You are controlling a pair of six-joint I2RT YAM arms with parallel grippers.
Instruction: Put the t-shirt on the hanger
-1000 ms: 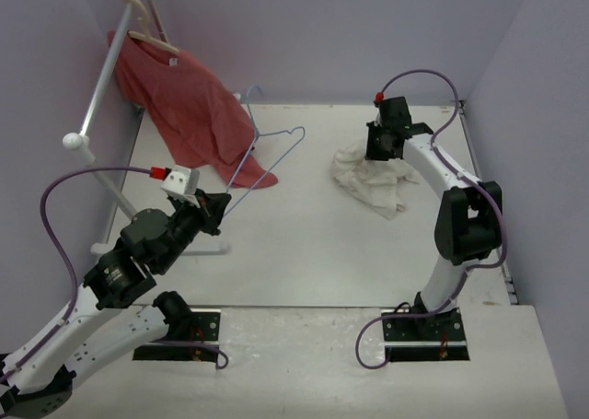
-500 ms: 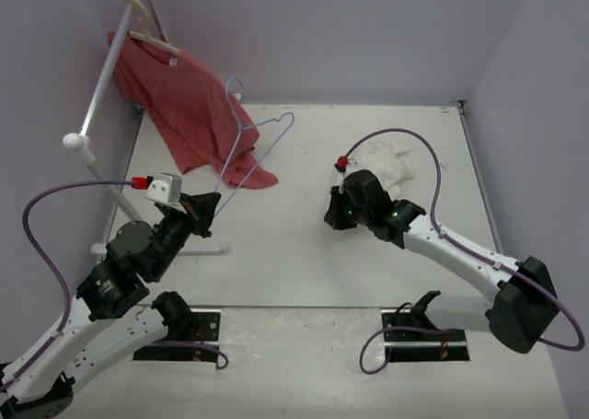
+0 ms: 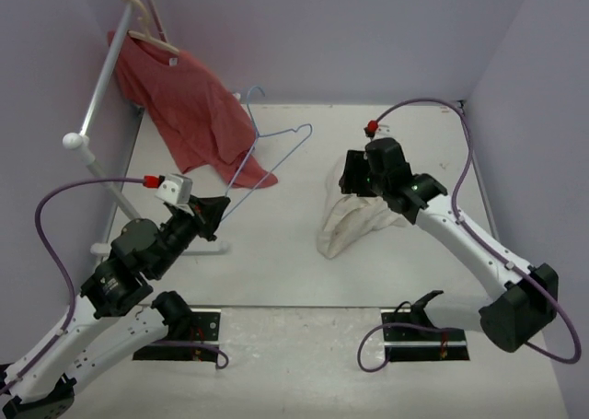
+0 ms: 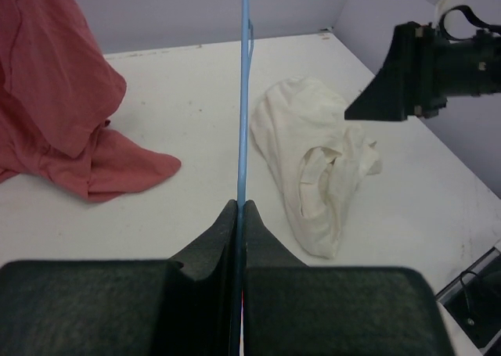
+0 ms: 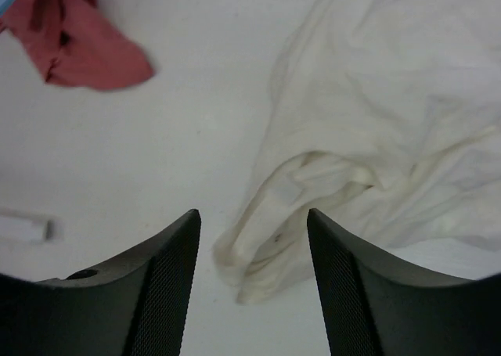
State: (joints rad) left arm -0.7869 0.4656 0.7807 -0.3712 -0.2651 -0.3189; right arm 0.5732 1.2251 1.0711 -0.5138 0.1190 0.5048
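In the left wrist view: left gripper [image 4: 240, 206] pinched tight on hanger [image 4: 243, 98] wire. Right wrist view alone shows right gripper [image 5: 252, 215] spread wide over crumpled t-shirt [image 5: 391, 113], grasping nothing.

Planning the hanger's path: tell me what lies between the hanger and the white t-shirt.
Bare table only, between the hanger, pinched in the left gripper, and the t-shirt; the left wrist view shows it.

No text, label, brand or number can be read anywhere.
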